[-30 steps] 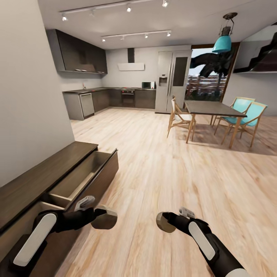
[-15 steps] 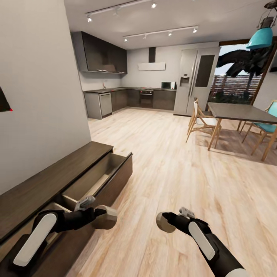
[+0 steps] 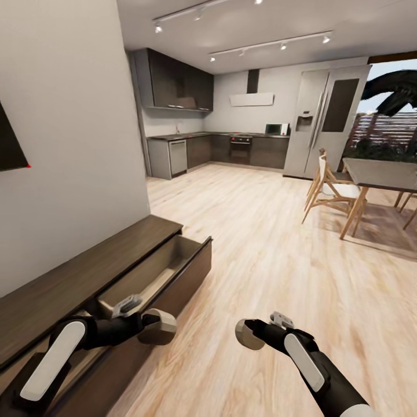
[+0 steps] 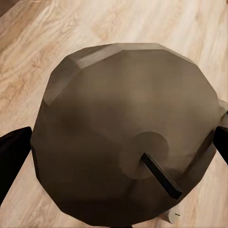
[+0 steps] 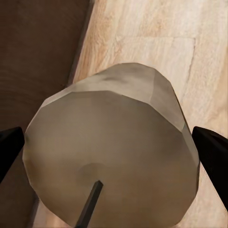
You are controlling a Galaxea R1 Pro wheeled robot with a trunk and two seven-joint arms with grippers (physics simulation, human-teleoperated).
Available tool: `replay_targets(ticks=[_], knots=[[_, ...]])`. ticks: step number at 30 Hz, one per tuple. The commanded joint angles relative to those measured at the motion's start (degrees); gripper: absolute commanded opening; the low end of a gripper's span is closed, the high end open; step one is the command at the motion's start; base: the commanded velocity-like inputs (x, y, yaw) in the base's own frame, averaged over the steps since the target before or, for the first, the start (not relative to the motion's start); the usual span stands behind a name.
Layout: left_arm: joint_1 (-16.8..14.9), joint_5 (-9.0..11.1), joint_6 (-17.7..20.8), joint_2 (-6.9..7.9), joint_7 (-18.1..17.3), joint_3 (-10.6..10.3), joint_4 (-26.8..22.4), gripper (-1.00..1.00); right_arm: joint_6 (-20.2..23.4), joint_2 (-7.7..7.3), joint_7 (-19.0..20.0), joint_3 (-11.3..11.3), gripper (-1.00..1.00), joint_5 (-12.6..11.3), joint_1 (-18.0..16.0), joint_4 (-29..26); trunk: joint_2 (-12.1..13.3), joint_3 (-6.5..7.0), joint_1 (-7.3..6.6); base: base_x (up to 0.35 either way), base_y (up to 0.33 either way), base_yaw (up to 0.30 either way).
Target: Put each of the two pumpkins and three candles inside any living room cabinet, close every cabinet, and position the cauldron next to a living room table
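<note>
I hold a tan candle in each gripper. In the head view my left gripper (image 3: 155, 328) is shut on one candle (image 3: 158, 326), just in front of the dark-brown cabinet (image 3: 75, 278), whose pale-lined drawer (image 3: 168, 263) stands pulled out. Over the floor to the right, my right gripper (image 3: 250, 335) is shut on the other candle (image 3: 248, 335). The left wrist view has its candle (image 4: 118, 142) large between two black fingertips (image 4: 12, 159), wick end facing the camera. In the right wrist view the second candle (image 5: 114, 152) sits between dark fingertips (image 5: 213, 149) above the floor and the cabinet's edge.
A grey wall (image 3: 69, 145) rises behind the cabinet, with a dark panel (image 3: 8, 145) at the view's left edge. Light wood floor (image 3: 272, 249) stretches ahead to a kitchen (image 3: 231, 147) and fridge (image 3: 327, 121). A dining table (image 3: 382, 174) and wooden chair (image 3: 327, 188) stand at right.
The whole head view has swung left: the kitchen and dining table slid right and the cabinet came further into the picture. Both arms keep the same pose, still holding the candles.
</note>
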Motion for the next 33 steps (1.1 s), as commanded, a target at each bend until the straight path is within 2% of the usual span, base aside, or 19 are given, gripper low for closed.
replay_targets(ticks=[1, 12, 20, 33], knots=[[-0.04, 0.94, -0.02, 0.04, 0.63, -0.07, -0.07, -1.0, 0.01, -0.05, -0.53, 0.21, -1.0, -0.67, -0.05, -0.09, -0.03, -0.01, 0.02, 0.316, -0.034, -0.121], [-0.04, 0.96, -0.02, 0.04, 0.66, -0.07, -0.07, -1.0, 0.01, -0.09, -0.49, 0.21, -1.0, -0.72, -0.05, -0.08, -0.03, 0.43, 0.02, 0.326, -0.014, -0.168], [-0.04, 0.88, -0.02, 0.04, 0.66, -0.07, -0.07, -1.0, 0.01, -0.06, -0.53, 0.21, -1.0, -0.72, -0.05, -0.08, -0.03, 0.45, 0.02, 0.324, -0.127, -0.173], [-0.04, 0.82, -0.02, 0.04, 0.66, -0.07, -0.07, -1.0, 0.01, -0.11, -0.53, 0.18, -1.0, -0.73, -0.05, -0.08, -0.03, 0.45, 0.02, 0.314, -0.098, -0.04]])
